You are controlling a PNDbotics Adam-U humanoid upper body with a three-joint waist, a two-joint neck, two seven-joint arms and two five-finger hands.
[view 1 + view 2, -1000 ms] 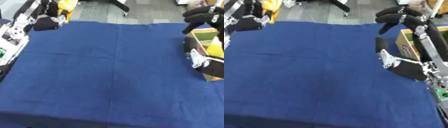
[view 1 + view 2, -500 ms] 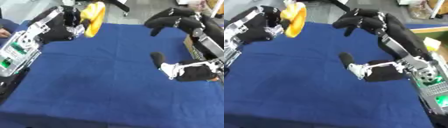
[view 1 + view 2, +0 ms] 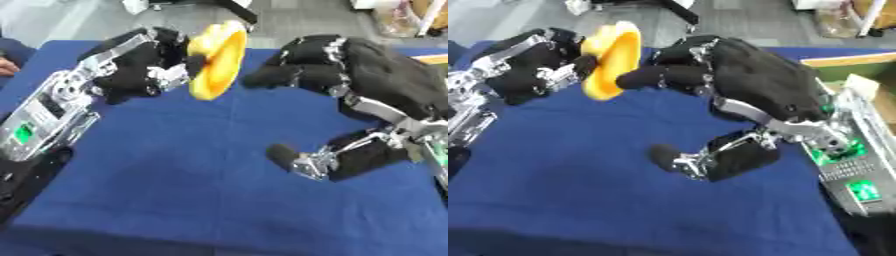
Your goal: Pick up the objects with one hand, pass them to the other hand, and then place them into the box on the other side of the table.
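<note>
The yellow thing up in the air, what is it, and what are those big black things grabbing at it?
Those black things are a robot's two hands. Both pictures come from cameras in its head, like two eyes looking down at a table with a blue cloth. The left hand holds a yellow object, round like a little bowl or disc, up above the cloth. The right hand reaches toward it with fingers spread, its fingertips close to it, ready to take it. At the right edge is a box where things go.

The left hand [image 3: 140,67] is black with silver metal links along its forearm, which carries a small green-lit panel. The right hand [image 3: 745,80] wears a black covering, with silver joints and green-lit electronics behind the wrist.
</note>
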